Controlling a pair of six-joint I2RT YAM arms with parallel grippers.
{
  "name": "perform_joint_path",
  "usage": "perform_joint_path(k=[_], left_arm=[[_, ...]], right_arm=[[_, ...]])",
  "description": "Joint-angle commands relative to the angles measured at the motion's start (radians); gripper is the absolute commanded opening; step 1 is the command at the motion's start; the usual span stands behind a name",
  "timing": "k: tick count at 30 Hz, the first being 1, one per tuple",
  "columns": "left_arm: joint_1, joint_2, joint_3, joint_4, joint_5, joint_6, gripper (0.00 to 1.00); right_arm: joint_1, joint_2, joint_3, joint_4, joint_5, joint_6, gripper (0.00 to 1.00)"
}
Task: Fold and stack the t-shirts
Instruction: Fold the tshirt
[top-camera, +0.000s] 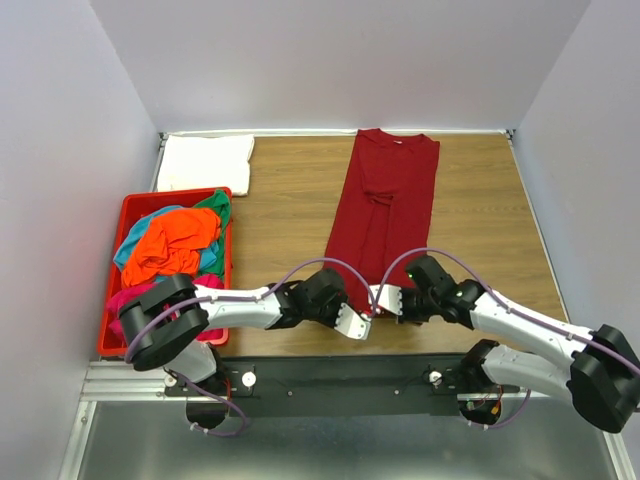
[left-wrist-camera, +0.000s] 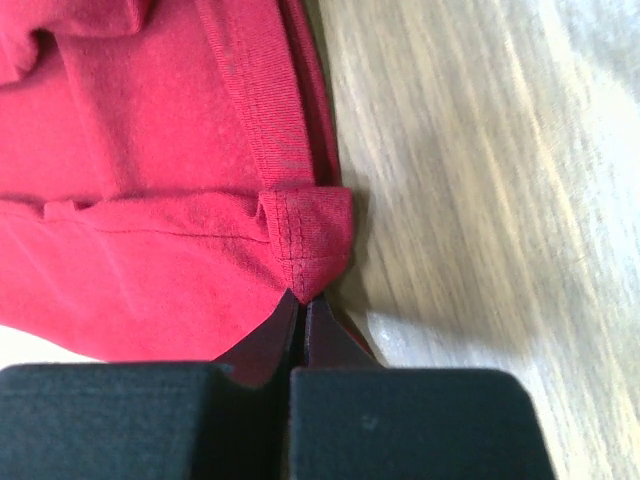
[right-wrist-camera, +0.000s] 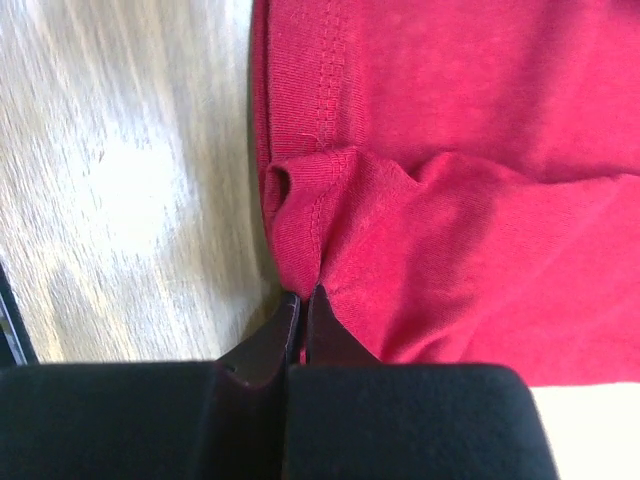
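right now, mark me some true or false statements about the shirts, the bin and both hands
1. The dark red t-shirt lies on the table as a long narrow strip. True.
2. The left hand hangs open above the shirt. False: it is shut on a near hem corner of the dark red t-shirt.
3. The right hand is shut on the other near corner. True.
4. The white t-shirt is inside the red bin. False: it lies folded on the table, beyond the bin.
5. The orange t-shirt is on top of the pile in the bin. True.
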Motion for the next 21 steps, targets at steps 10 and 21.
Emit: perform_joint_path(k=[10,21], left_arm=[[0.117,-0.119,0.038,-0.013,0.044,0.030,0.00],[0.344,0.075,0.341,0.028,0.145,0.177,0.00]], right_arm=[[-0.045,-0.060,0.150,-0.050,0.021,0.135,0.00],[-0.386,0.124,0.385,-0.044,-0.023,0.047,0.00]])
